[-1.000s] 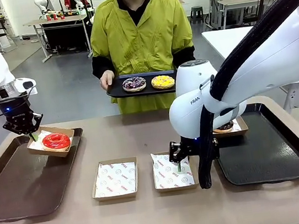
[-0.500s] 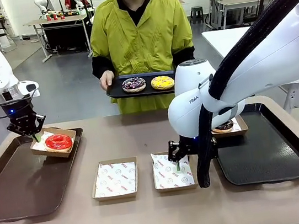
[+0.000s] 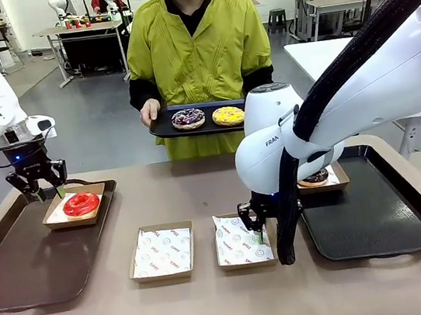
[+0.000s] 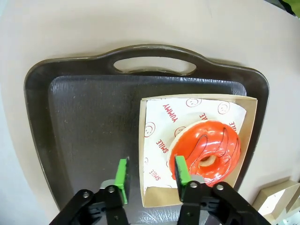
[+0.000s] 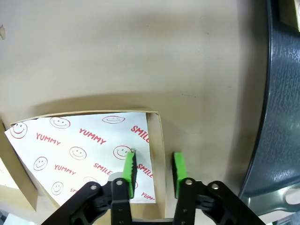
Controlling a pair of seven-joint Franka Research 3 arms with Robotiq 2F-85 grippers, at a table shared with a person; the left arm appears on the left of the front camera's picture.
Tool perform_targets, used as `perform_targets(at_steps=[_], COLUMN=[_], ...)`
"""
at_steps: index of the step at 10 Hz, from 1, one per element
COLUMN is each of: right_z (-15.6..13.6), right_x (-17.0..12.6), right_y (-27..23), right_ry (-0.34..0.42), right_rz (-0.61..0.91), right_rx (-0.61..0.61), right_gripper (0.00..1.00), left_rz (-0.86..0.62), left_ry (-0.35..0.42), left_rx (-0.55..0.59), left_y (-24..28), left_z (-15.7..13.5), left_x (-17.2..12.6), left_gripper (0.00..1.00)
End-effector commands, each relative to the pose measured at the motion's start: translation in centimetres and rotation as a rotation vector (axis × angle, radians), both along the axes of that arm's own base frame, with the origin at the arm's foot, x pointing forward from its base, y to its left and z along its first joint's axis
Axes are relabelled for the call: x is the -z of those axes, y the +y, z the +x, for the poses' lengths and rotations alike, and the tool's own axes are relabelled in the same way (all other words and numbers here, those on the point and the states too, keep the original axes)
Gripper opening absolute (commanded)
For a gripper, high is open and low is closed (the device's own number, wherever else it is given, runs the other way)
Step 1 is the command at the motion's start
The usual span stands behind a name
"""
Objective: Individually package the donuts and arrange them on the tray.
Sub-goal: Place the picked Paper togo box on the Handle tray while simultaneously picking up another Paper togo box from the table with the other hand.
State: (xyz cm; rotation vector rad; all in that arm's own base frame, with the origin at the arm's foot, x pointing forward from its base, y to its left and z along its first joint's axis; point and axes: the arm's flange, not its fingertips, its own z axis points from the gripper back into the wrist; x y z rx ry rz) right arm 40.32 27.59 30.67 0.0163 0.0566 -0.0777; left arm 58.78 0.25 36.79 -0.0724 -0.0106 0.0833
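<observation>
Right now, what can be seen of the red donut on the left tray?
The red donut is a glossy ring, its red-orange icing scored with thin lines, pale dough showing at one edge. It lies flat and whole on smiley-printed paper inside an open brown paper box, in the far inner corner of the dark left tray. The left gripper hangs just above, jaws open astride the box's wall, one pad by the donut's rim; contact cannot be told.

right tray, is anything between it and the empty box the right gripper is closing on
Nothing visible: the empty box at the right gripper lies just beside the right tray, with bare table between. A boxed donut sits at the tray's far left corner.
</observation>
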Motion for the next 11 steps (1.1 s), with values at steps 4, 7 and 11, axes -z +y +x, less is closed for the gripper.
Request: perform_targets(at_steps=[4,7,11], right_z=[0.1,0.1,0.9], right_x=[0.2,0.0,-3.4], right_y=[0.6,0.5,-0.7], right_ry=[-0.032,-0.036,0.006], right_rz=[-0.026,-0.022,0.023], right_rx=[0.028,0.032,-0.041], right_gripper=[0.00,0.00,0.00], left_rz=[-0.016,-0.031,-0.269], left_ry=[-0.011,-0.013,-0.041], left_rx=[0.032,0.040,0.013], left_y=[0.6,0.6,-0.2], left_z=[-0.1,-0.3,-4.7], left_x=[-0.5,-0.7,-5.2], left_gripper=[0.78,1.00,1.00])
